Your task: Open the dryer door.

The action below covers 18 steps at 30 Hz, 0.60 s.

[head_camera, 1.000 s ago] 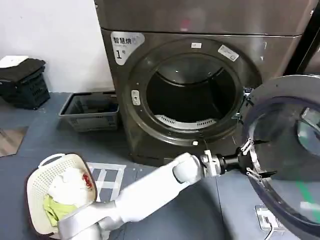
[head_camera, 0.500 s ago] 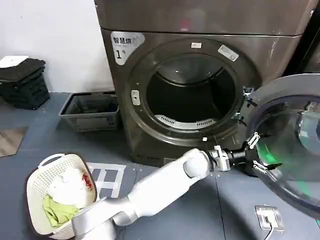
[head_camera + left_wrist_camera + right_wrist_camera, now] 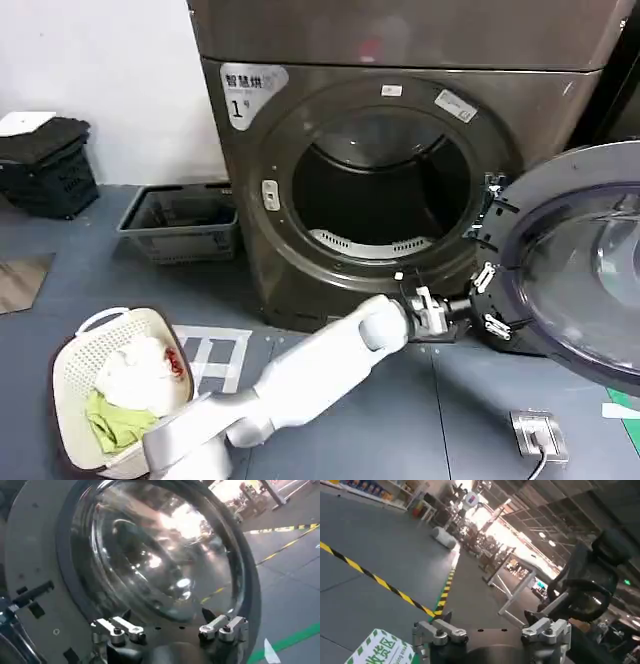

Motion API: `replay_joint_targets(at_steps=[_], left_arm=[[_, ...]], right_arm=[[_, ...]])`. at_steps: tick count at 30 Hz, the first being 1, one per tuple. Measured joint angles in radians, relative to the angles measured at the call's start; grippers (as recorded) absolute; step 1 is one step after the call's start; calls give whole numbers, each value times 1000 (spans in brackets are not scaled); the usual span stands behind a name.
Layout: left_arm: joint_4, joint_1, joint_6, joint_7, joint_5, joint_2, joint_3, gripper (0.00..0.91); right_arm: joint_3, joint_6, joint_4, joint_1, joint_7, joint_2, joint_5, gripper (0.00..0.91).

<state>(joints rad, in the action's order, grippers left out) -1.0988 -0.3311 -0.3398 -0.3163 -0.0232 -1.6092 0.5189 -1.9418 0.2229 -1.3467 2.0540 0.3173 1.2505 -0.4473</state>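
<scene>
Bronze-grey metal fills the upper middle of the head view: the dryer (image 3: 400,150), its round drum opening (image 3: 385,190) dark and uncovered, with a white label at its upper left. The dryer door (image 3: 575,270) is swung wide out to the right edge of that frame, hinged at the opening's right side, its grey inner face and clear domed glass turned toward me. In my left wrist view the dryer door (image 3: 160,555) takes up nearly everything, the glass bulge bright with reflections and the grey plastic ring around it.

My left arm (image 3: 310,370) runs from the lower left of the head frame up and right, ending at the left gripper (image 3: 487,302), which sits against the lower left edge of the door's inner ring. Its fingers (image 3: 485,277) are spread apart, one above the other, and I cannot see them closed around any part of the door. In the wrist view the left gripper (image 3: 170,629) shows both fingers (image 3: 117,629) standing well apart just beside the ring, with nothing between them.

My right gripper (image 3: 490,630) has its fingers (image 3: 437,631) spread as well, empty, pointing out over open grey floor with a yellow-and-black stripe.

On the floor at lower left of the head view sits a cream laundry basket (image 3: 70,375) with white and green cloth; a grey crate (image 3: 180,225) stands left of the dryer.
</scene>
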Motion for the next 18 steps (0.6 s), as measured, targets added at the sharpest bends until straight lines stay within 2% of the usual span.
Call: replay_joint_targets(at_steps=[7, 18], left_arm=[[6, 4, -2, -4, 5, 0, 0, 907], [-87, -37, 41, -14, 30, 0, 21, 907]], right_arm=[[2, -1, -5, 0, -2, 2, -1, 907], [0, -11, -17, 13, -13, 5, -8, 907]])
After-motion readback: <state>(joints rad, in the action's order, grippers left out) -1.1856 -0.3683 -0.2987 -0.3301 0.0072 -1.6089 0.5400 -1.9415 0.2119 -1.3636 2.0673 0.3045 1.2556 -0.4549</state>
